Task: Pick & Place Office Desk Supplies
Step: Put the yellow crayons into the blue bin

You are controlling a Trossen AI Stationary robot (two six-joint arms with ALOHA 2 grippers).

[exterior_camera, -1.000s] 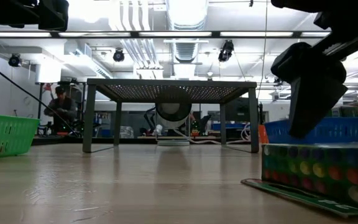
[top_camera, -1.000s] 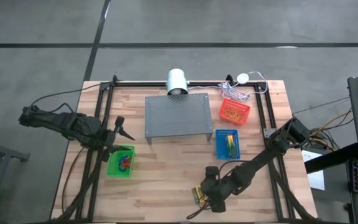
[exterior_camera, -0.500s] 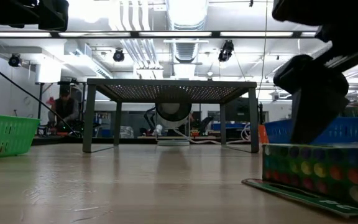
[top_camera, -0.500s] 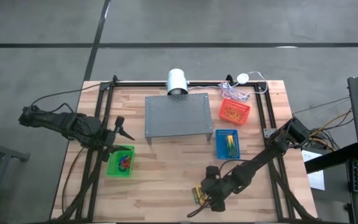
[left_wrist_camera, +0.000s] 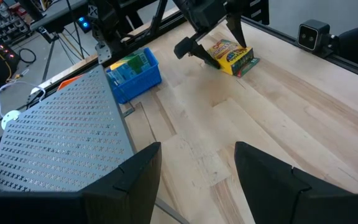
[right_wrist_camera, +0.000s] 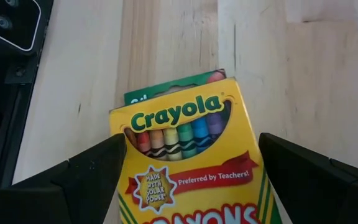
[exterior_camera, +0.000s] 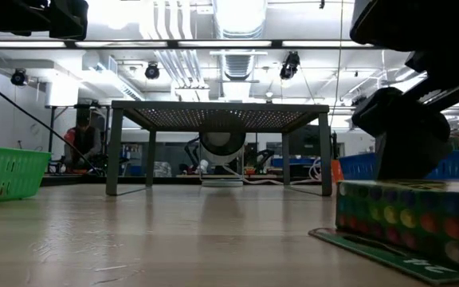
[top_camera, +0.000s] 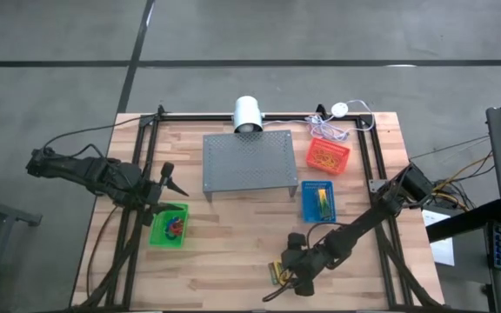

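The green-and-yellow crayon box [top_camera: 277, 273] lies flat near the table's near edge, right of centre, and also shows in the low view [exterior_camera: 409, 219] and far off in the left wrist view [left_wrist_camera: 232, 56]. My right gripper [top_camera: 290, 272] is open and low over it; in the right wrist view the crayon box [right_wrist_camera: 188, 162] sits between the two fingers, which stand on either side of it. Whether they touch it I cannot tell. My left gripper [top_camera: 169, 178] is open and waits above the green basket [top_camera: 168, 225], which holds red and blue bands.
The grey perforated stand [top_camera: 249, 163] fills the table's middle. A red basket [top_camera: 328, 156] with tan rubber bands and a blue basket [top_camera: 317, 201] sit right of it. A white cylinder [top_camera: 248, 113] and cables lie at the far edge. A person [exterior_camera: 82, 143] is in the room behind.
My right gripper has come down toward the crayon box: in the low view its dark finger, first hanging above the box, now reaches down behind the box's top edge. The box has stayed where it was.
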